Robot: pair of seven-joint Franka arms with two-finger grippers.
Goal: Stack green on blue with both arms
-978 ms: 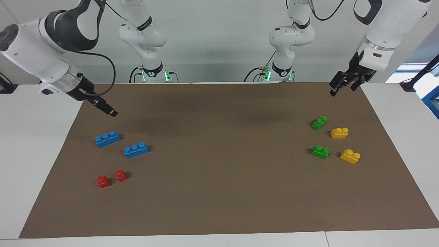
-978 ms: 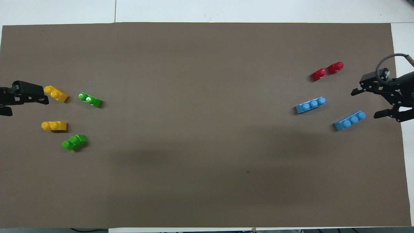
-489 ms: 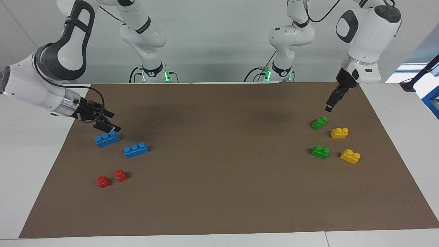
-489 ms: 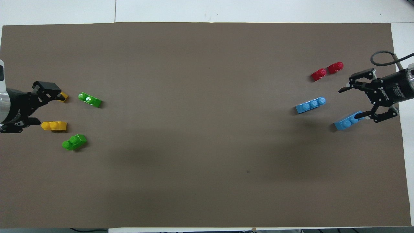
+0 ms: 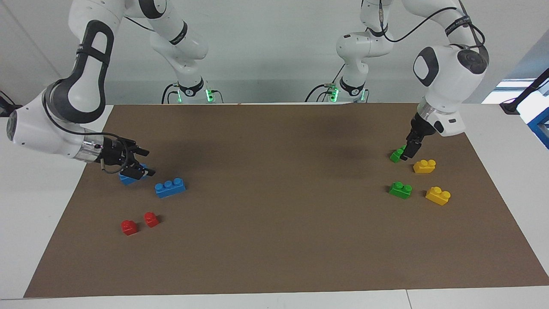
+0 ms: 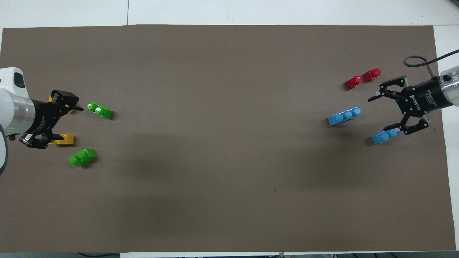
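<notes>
Two green bricks lie at the left arm's end of the brown mat, one nearer to the robots (image 5: 396, 155) (image 6: 82, 157) and one farther (image 5: 400, 189) (image 6: 99, 110). Two blue bricks lie at the right arm's end, one nearer (image 5: 127, 177) (image 6: 384, 136) and one farther (image 5: 170, 188) (image 6: 344, 116). My left gripper (image 5: 406, 151) (image 6: 70, 122) is open and still high, its fingertips right beside the nearer green brick in the facing view. My right gripper (image 5: 145, 162) (image 6: 382, 113) is open and still well above the nearer blue brick, partly covering it.
Two yellow bricks (image 5: 424, 166) (image 5: 437, 195) lie beside the green ones, partly covered by the left gripper in the overhead view. Two small red bricks (image 5: 129, 227) (image 5: 151, 219) lie farther from the robots than the blue ones. The brown mat (image 5: 274, 240) covers the white table.
Both arms have swung in and come down. The left gripper came partway down toward the nearer green brick. The right gripper came partway down over the nearer blue brick. No brick has moved.
</notes>
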